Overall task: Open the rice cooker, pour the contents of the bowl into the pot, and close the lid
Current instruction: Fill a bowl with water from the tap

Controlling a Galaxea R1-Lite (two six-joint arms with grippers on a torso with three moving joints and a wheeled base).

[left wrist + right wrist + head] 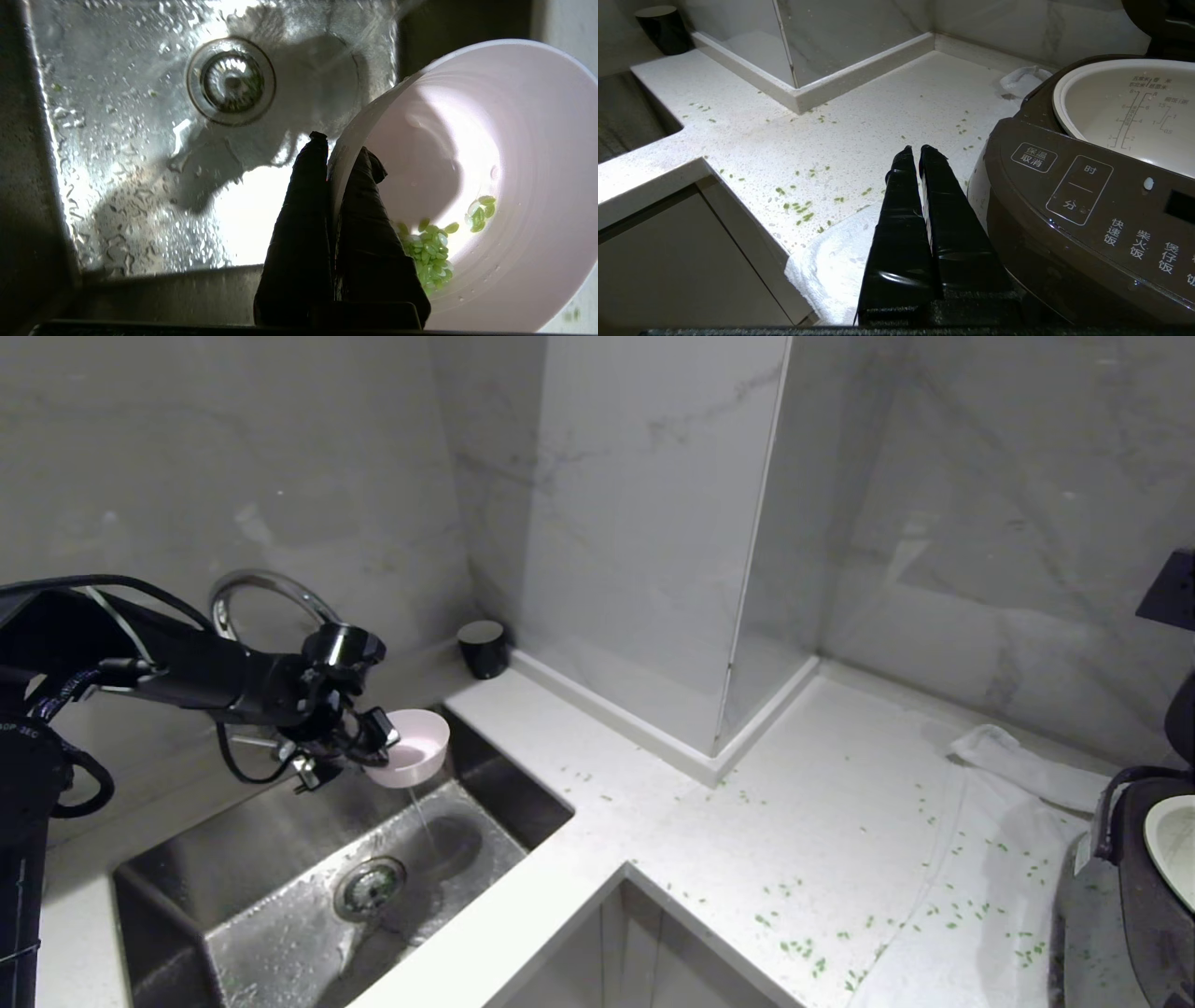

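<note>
Jaws clamp the bowl (514,154) rim over sink (280,859)

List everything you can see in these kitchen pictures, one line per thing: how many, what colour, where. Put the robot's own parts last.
Bowl: one, pale pink, tilted above the sink, held by its rim.
Green grains: many, bright green, low inside the bowl; more scattered on the counter.
Sink: one, steel, wet, set in the counter's left part.
Tap: one, chrome, behind the sink.
Cup: one, black, counter's back corner.
Counter: one, white speckled.
Cloth: one, white, beside the cooker.
Rice cooker: one, dark brown, counter's right, lid open.
Pot: one, cream-white, inside the cooker.
Left gripper: one, black, shut on the bowl's rim.
Right gripper: one, black, shut, beside the cooker.
</note>
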